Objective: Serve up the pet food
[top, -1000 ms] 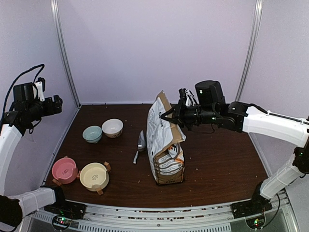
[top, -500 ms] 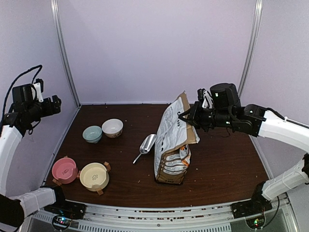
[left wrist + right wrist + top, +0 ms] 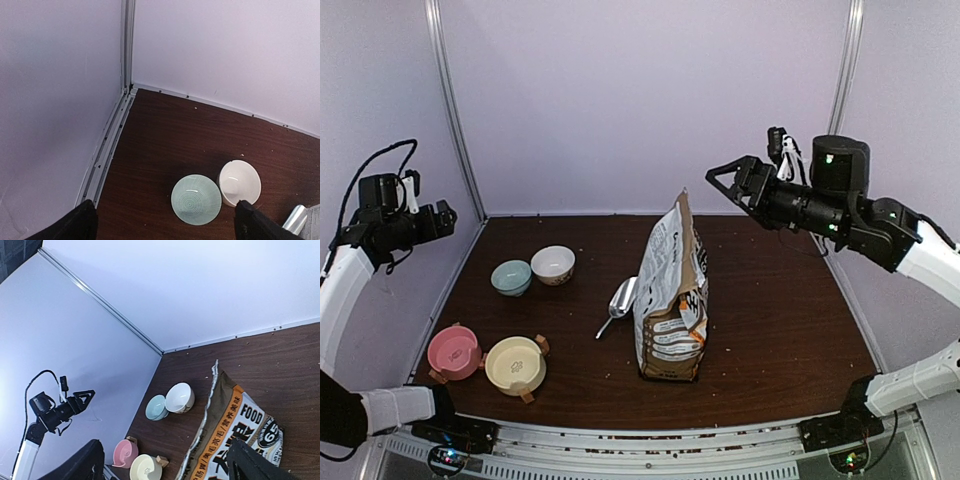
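Two claws hang released and empty: the right gripper (image 3: 725, 185) above and right of the upright bag (image 3: 670, 300), the left gripper (image 3: 445, 217) far left; no pet food shows, presumably inside the bag; unsupported, that tall bag may topple onto the scoop (image 3: 620, 297) and spill.

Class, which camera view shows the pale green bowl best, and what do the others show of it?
Left wrist: the pale green bowl is large, seen from above, its inner rings clear. Top external shows the bowl whole but small; right wrist shows the bowl small, beside the white bowl.
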Motion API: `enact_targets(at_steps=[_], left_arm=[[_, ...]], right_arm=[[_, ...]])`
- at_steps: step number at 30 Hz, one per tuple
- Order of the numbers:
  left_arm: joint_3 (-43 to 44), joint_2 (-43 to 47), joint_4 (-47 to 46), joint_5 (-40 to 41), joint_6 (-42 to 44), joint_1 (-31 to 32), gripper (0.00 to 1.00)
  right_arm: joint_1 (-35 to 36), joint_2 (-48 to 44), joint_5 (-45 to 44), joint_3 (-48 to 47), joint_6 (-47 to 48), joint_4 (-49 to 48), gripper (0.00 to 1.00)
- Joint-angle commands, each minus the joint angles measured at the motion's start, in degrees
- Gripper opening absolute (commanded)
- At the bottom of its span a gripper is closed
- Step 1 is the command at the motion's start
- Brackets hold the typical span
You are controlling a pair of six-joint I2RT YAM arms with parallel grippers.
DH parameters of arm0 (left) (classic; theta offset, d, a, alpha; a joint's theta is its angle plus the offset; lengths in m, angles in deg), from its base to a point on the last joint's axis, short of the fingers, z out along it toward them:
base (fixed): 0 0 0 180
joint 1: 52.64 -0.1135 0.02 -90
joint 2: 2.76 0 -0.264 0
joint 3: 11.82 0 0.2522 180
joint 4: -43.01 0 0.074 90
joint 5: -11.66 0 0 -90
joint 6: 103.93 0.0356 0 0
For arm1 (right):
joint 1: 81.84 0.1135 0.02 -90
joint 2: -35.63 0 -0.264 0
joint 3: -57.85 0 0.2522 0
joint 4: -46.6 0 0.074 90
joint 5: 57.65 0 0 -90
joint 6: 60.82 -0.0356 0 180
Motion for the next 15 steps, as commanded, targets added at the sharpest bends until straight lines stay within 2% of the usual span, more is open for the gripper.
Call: enact_targets(at_steps=[1,5,9,15], left_arm=[[-0.3,2.9,-4.0,-0.8,2.2,2.3,0.98],[1.8,4.1,-2.0,5.3,2.1,13.3,0.97],[2.9,4.1,-4.2,8.8,-1.6,28.5,0.96],[5.3,-1.6,-9.9,11.1,-4.7,47.2,0.94]], right_arm=[[-1.4,-2.4,-3.5,-0.4,5.8,7.9,0.88],[-1.6,-2.5,-0.8,-0.1,7.2,11.4,0.88],[-1.4,-2.8,5.3,1.8,7.7,11.8,0.81],[0.6,-4.2,14.3,5.6,6.1,7.9,0.54]])
